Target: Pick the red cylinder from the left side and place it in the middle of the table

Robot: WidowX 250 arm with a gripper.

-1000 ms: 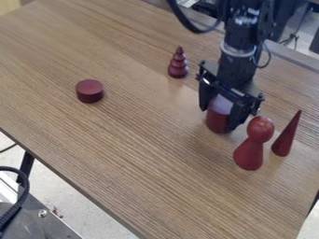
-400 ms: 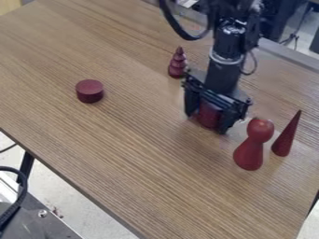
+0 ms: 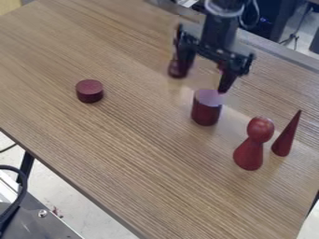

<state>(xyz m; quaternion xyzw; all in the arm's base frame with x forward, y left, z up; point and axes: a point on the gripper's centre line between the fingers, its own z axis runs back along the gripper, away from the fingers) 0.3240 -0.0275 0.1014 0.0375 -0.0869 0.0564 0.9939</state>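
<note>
My gripper hangs over the back right part of the table, its fingers spread wide with nothing held between them. Just below and in front of it, the taller red cylinder stands upright on the wood, right of the table's centre. The fingertips are above the cylinder's top, the right one close to its upper edge in this view.
A short, wide red disc lies to the left. The ringed red piece is partly hidden behind the left finger. A round-headed red figure and a thin red cone stand at the right.
The taller cylinder was between the fingers and has shifted a little left and back. My gripper has since opened, let go of it and risen toward the back.
</note>
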